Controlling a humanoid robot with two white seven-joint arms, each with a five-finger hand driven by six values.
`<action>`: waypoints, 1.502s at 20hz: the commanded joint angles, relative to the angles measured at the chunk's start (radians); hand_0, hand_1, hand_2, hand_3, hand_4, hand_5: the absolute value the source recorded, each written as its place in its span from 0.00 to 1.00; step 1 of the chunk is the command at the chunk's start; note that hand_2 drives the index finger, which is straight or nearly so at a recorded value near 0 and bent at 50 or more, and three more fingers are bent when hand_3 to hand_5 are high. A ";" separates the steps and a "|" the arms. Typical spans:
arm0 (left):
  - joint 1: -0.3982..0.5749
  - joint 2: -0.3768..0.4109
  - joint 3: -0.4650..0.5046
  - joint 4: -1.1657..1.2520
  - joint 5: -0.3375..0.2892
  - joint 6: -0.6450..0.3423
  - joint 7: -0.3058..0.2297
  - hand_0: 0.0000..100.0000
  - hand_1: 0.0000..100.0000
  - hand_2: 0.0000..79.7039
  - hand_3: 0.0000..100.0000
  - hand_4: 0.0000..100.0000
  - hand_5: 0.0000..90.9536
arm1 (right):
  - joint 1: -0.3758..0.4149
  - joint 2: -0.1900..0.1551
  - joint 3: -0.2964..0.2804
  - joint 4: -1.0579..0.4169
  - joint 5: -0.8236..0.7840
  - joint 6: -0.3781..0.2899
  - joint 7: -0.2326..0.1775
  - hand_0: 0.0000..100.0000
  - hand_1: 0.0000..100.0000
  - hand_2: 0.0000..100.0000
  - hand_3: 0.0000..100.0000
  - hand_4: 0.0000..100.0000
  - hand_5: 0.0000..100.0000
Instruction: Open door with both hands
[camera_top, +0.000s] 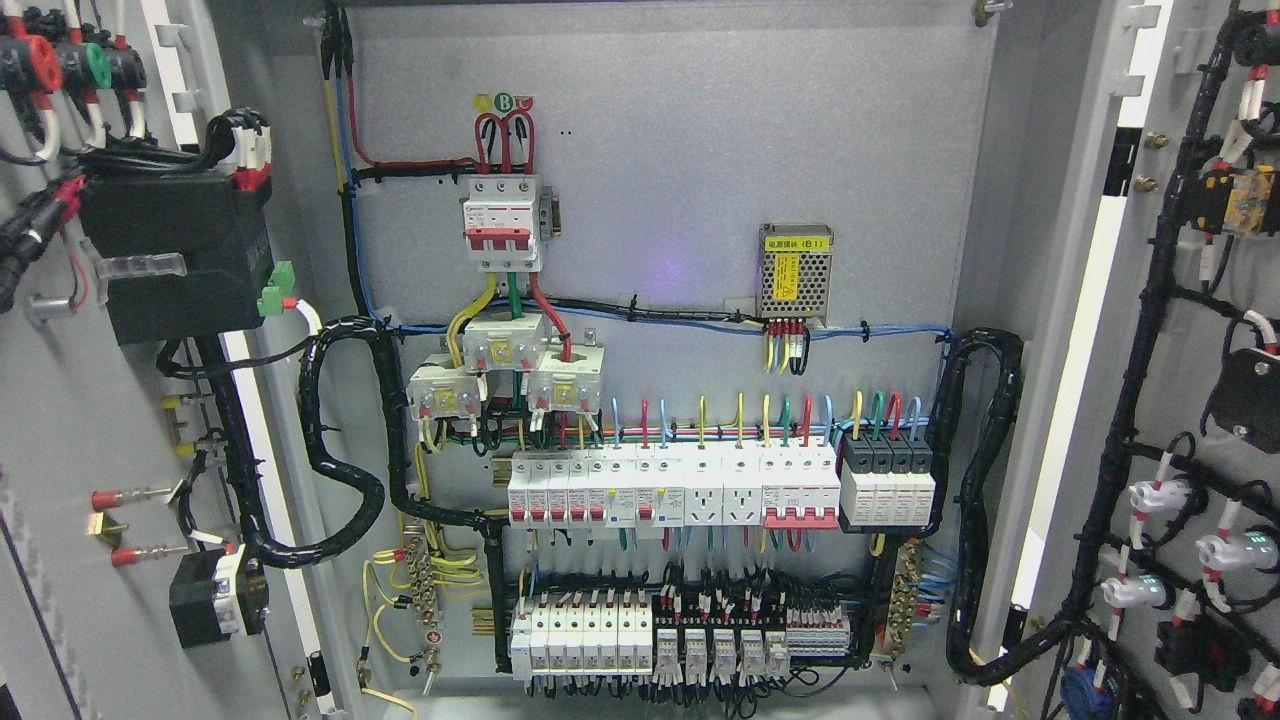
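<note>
An electrical cabinet stands wide open in the head view. Its left door (70, 430) is swung out at the picture's left, inner face showing a black box and wired parts. The right door (1190, 330) is swung out at the right, its inner face covered with black cable looms and indicator backs. Between them the grey back panel (680, 150) carries a red three-pole breaker (503, 222), rows of white breakers (670, 490) and terminal blocks (680, 640). Neither of my hands nor any arm shows anywhere in the picture.
A small metal power supply (795, 272) sits at the panel's upper right. Thick black corrugated cable bundles (340, 480) loop from the left door into the cabinet, and another bundle (985, 480) loops toward the right door. Loose red-tipped wires (125, 497) stick out of the left door.
</note>
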 joint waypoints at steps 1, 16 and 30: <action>-0.044 -0.004 0.021 -0.076 0.008 -0.010 0.010 0.00 0.00 0.00 0.00 0.03 0.00 | 0.000 -0.029 -0.119 -0.090 0.001 -0.057 -0.001 0.11 0.00 0.00 0.00 0.00 0.00; -0.179 -0.010 0.038 -0.091 0.012 -0.062 0.014 0.00 0.00 0.00 0.00 0.03 0.00 | 0.011 -0.072 -0.208 -0.138 -0.001 -0.155 -0.004 0.11 0.00 0.00 0.00 0.00 0.00; -0.240 -0.017 0.079 -0.088 0.022 -0.113 0.041 0.00 0.00 0.00 0.00 0.03 0.00 | 0.042 -0.112 -0.234 -0.104 -0.125 -0.144 -0.004 0.11 0.00 0.00 0.00 0.00 0.00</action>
